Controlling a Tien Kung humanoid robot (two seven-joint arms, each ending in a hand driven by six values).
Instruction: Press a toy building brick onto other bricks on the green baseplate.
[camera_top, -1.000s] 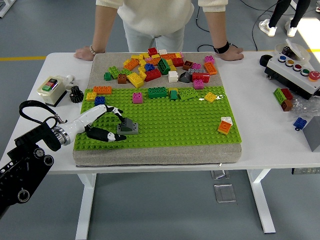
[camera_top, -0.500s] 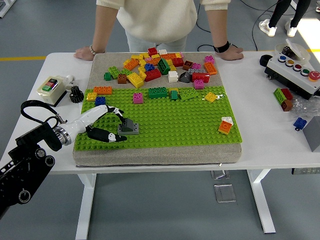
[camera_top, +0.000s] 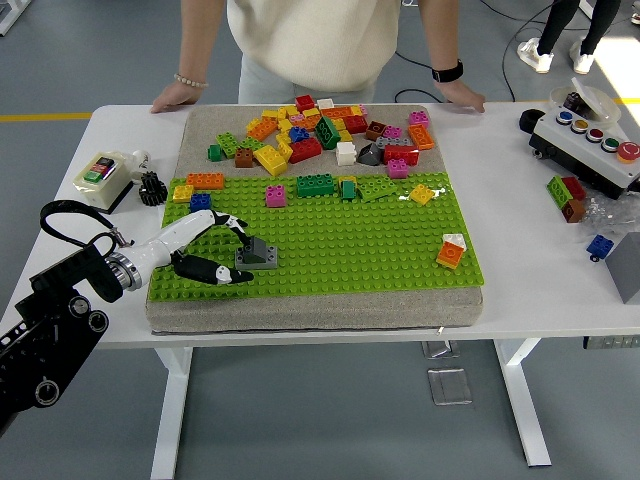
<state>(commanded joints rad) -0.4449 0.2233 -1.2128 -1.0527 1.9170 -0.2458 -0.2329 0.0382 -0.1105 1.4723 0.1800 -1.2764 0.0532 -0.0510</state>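
Note:
The green baseplate lies on a grey mat. A grey brick with a sloped top sits on its left part. My left hand reaches in from the left and is open around this brick: one white finger arches over onto its top, and the black-tipped thumb lies along its near side. Single bricks stand along the plate's far edge, among them a pink brick, a dark green brick and a yellow brick. An orange and white brick stands near the right edge. My right hand is out of view.
A heap of loose bricks covers the mat beyond the plate. A person stands at the far side with both hands resting on the table edge. A switch box is on the left, and a button box with a few bricks on the right.
The person has shifted their stance and both hands have moved slightly along the far edge. My left hand and the grey brick have stayed in place.

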